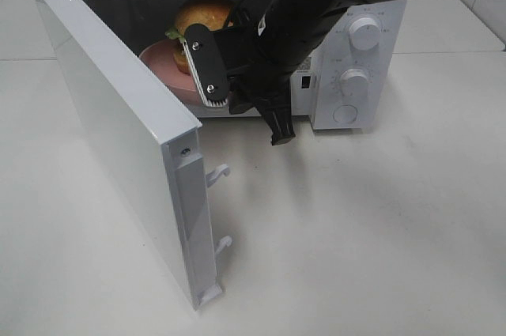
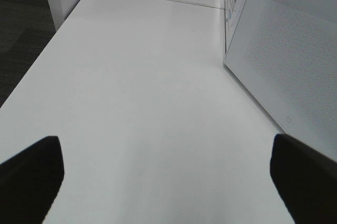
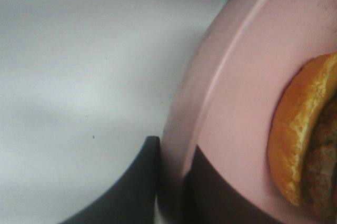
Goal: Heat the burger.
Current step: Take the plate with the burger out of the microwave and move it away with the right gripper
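In the microwave, the right end effector (image 3: 174, 182) (narrowed) pinches the pink plate (image 3: 237, 103) rim.

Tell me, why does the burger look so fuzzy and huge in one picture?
Right wrist view: the camera sits very close, so the burger and pink plate blur and fill the right half of the frame. Exterior high view: the burger is sharper but dim inside the microwave. Left wrist view: even light, dark blurred fingertips.
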